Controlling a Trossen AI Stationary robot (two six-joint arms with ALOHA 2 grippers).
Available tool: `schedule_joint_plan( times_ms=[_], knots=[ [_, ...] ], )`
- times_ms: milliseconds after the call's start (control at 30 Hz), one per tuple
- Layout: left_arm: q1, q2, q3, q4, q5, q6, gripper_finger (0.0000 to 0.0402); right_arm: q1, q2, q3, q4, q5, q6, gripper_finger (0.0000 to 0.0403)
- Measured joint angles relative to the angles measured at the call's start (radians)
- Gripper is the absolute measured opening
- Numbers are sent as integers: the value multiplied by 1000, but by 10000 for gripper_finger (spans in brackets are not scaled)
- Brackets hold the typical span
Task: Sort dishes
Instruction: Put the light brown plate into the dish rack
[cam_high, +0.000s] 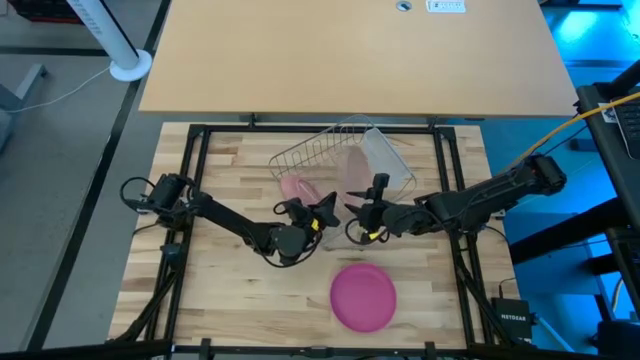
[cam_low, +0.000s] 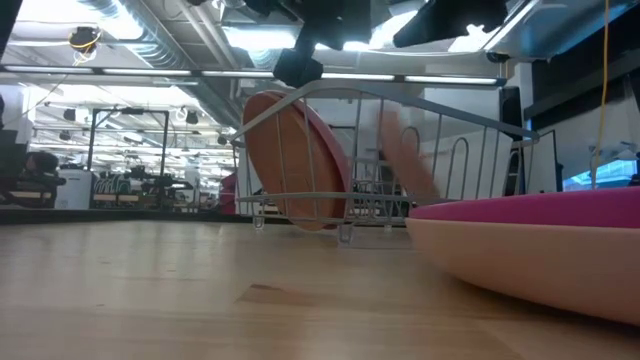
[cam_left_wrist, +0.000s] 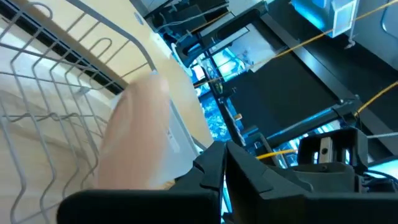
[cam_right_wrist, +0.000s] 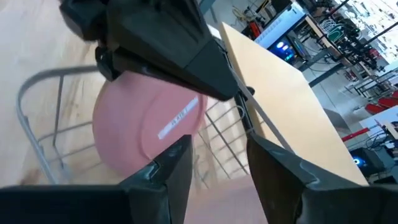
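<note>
While two plates stand in the wire rack (cam_high: 345, 150), we judge sorting mostly done; the magenta plate (cam_high: 363, 296) lies on the surface (cam_high: 230, 290). The left pincer (cam_high: 322, 208) is closed and empty; the right pincer (cam_high: 372, 192), beside the rack, gapes empty.

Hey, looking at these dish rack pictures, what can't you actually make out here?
- Clear cup: high view, a pale blur on the wire rack; whether it sits inside can't be told.
- Magenta plate: low view, cut off by the picture's right edge.
- Left gripper: high view, too small to show what its fingers pinch.
- Tan plate: low view, partly hidden by the rack wires.
</note>
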Motion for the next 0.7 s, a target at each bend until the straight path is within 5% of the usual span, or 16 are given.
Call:
schedule_joint_plan(
  times_ms=[133, 433, 700],
  knots=[
    [16, 0, 0, 2, 90, 130, 7, 0, -39, 0, -86, 46, 1, 159],
    [112, -1, 0, 61, 580, 570, 36, 0, -232, 0, -255, 58, 18, 159],
    [200, -16, 0, 69, 746, 939, 110, 0, -473, 0, -356, 0, 116, 159]
  ],
)
